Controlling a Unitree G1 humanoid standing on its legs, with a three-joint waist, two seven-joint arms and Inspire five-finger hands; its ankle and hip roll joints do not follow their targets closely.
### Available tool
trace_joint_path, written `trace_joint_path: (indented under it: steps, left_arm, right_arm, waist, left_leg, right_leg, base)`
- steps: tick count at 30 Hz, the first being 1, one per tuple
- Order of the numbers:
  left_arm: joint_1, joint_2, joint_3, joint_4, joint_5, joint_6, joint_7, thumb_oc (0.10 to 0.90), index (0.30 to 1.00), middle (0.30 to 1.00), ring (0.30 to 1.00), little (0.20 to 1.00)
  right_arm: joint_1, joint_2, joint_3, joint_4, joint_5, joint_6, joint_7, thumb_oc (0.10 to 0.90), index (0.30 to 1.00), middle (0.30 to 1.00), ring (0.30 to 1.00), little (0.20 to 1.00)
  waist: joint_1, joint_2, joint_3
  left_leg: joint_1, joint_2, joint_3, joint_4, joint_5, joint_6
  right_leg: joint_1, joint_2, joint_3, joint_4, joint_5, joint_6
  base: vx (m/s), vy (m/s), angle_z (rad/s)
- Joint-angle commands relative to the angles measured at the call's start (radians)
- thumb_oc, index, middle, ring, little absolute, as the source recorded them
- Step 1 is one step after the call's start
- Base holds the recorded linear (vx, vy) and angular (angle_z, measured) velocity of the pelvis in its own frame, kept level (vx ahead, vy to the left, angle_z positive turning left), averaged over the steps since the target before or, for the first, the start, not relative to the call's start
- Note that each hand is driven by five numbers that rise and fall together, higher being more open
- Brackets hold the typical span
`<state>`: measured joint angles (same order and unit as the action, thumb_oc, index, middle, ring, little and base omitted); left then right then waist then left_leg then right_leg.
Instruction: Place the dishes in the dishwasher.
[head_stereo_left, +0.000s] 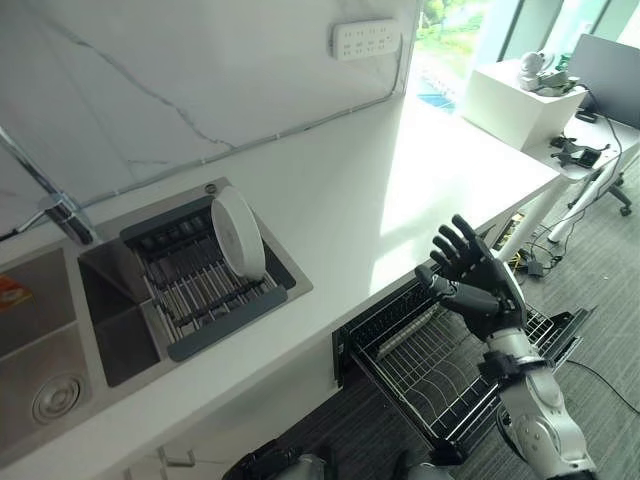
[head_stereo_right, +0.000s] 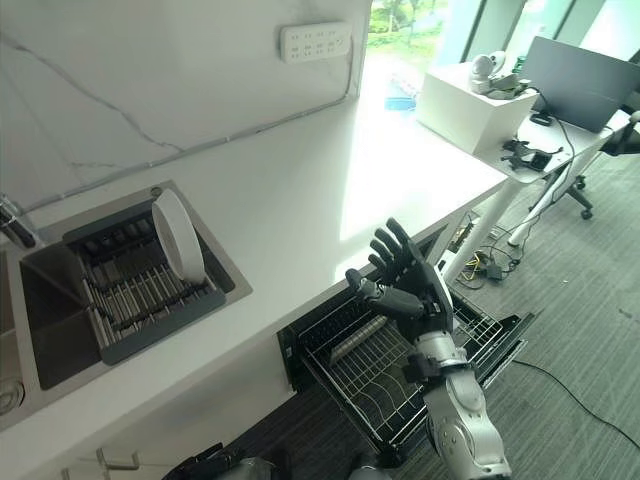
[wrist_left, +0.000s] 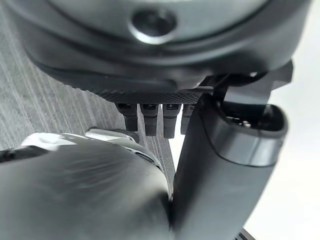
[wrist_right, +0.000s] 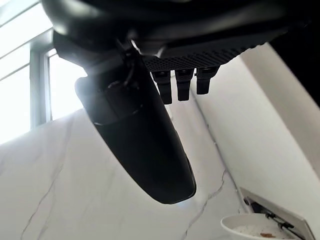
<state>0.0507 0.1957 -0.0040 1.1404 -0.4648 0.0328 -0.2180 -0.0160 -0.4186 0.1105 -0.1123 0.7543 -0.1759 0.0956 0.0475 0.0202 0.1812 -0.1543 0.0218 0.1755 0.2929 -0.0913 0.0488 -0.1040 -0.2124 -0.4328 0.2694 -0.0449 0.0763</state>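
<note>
Sink rack: one plate.

Window daylight glares on the countertop; wrist views partly blocked by the hands.

White marble wall with grey veins behind a white counter. White socket strip fixed high on that wall. Steel sink sunk into the counter, tap beside it. Bright daylight through tall windows at the far end. Grey carpet floor. White desk beyond, monitor standing on it.
</note>
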Motion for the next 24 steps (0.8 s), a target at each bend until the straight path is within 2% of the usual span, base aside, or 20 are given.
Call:
trace_joint_path:
  steps: [1,2,4,5,8,10,15,20,24]
  left_arm:
    - [0.121,0.029,-0.043,0.062,0.109,-0.009,0.041,0.800,0.900,0.900,0.900,0.900]
    - [0.128,0.027,-0.043,0.062,0.129,-0.032,0.039,0.800,0.900,0.900,0.900,0.900]
    - [0.139,0.022,-0.038,0.062,0.062,-0.037,0.018,0.800,0.900,0.900,0.900,0.900]
    - [0.128,0.021,-0.036,0.070,0.069,-0.033,-0.010,0.800,0.900,0.900,0.900,0.900]
    - [0.095,0.017,-0.055,0.073,0.140,-0.024,-0.003,0.800,0.900,0.900,0.900,0.900]
    - [0.086,0.015,-0.065,0.072,0.153,-0.023,0.003,0.800,0.900,0.900,0.900,0.900]
    - [0.079,0.021,-0.061,0.066,0.093,-0.011,0.009,0.800,0.900,0.900,0.900,0.900]
    - [0.067,0.023,-0.084,0.078,0.113,-0.027,0.011,0.800,0.900,0.900,0.900,0.900]
    - [0.068,0.027,-0.076,0.084,0.076,-0.033,0.020,0.800,0.900,0.900,0.900,0.900]
  right_arm:
    - [-0.123,-0.021,-0.032,-0.123,0.006,-0.122,0.045,0.800,0.900,0.900,0.900,0.900]
    - [-0.135,-0.035,-0.019,-0.124,0.004,-0.119,0.044,0.800,0.900,0.900,0.900,0.900]
    - [-0.175,-0.049,0.008,-0.112,-0.004,-0.109,0.034,0.800,0.900,0.900,0.900,0.900]
    - [-0.188,-0.052,0.004,-0.107,-0.014,-0.117,0.022,0.800,0.900,0.900,0.900,0.900]
    - [-0.184,-0.052,-0.011,-0.125,-0.034,-0.127,-0.009,0.800,0.900,0.900,0.900,0.900]
    - [-0.177,-0.046,-0.009,-0.134,-0.032,-0.126,-0.015,0.800,0.900,0.900,0.900,0.900]
    - [-0.147,-0.006,0.005,-0.167,-0.055,-0.100,0.005,0.800,0.900,0.900,0.900,0.900]
    - [-0.142,-0.005,0.005,-0.167,-0.040,-0.108,0.007,0.800,0.900,0.900,0.900,0.900]
    - [-0.157,-0.012,0.018,-0.163,-0.041,-0.115,0.001,0.800,0.900,0.900,0.900,0.900]
  waist:
    - [0.017,-0.017,0.000]
    - [0.031,-0.017,0.003]
    - [0.053,-0.011,0.006]
    - [0.038,0.006,0.005]
    - [0.029,0.011,0.008]
    - [0.021,0.011,0.004]
    - [0.016,0.003,-0.009]
    - [0.012,-0.005,-0.022]
    - [0.027,-0.009,-0.022]
  left_leg:
    - [0.074,0.010,-0.010,0.007,-0.185,-0.039]
    - [0.075,0.001,-0.063,0.007,-0.167,-0.052]
    - [0.057,-0.003,-0.142,0.007,-0.146,-0.070]
    - [0.013,0.058,-0.070,0.007,-0.114,-0.100]
    - [-0.013,0.081,-0.037,0.007,-0.105,-0.111]
    - [-0.010,0.087,-0.017,0.007,-0.110,-0.108]
    - [0.022,0.053,-0.012,0.007,-0.143,-0.072]
    - [0.008,0.027,-0.078,0.007,-0.152,-0.049]
    - [-0.001,0.036,-0.084,0.007,-0.142,-0.055]
  right_leg:
    - [0.053,0.021,0.033,0.031,-0.164,0.055]
    - [0.049,0.032,0.072,0.031,-0.169,0.045]
    - [0.038,0.037,0.118,0.031,-0.172,0.034]
    - [0.042,0.021,0.079,0.031,-0.179,0.036]
    - [0.053,-0.016,0.050,0.031,-0.179,0.058]
    - [0.054,-0.034,0.038,0.031,-0.173,0.066]
    - [0.065,-0.065,0.043,0.031,-0.157,0.090]
    - [0.068,-0.007,0.090,0.031,-0.180,0.069]
    - [0.070,-0.008,0.072,0.031,-0.178,0.066]
  base:
    - [-0.08,-0.008,-0.05]
    - [-0.06,0.051,0.03]
    - [-0.10,0.244,-0.05]
    - [-0.11,0.388,-0.26]
    - [-0.01,0.219,0.14]
    - [0.05,0.172,0.47]
    - [0.10,0.134,0.06]
    - [0.04,-0.021,0.03]
    - [-0.01,-0.058,0.38]
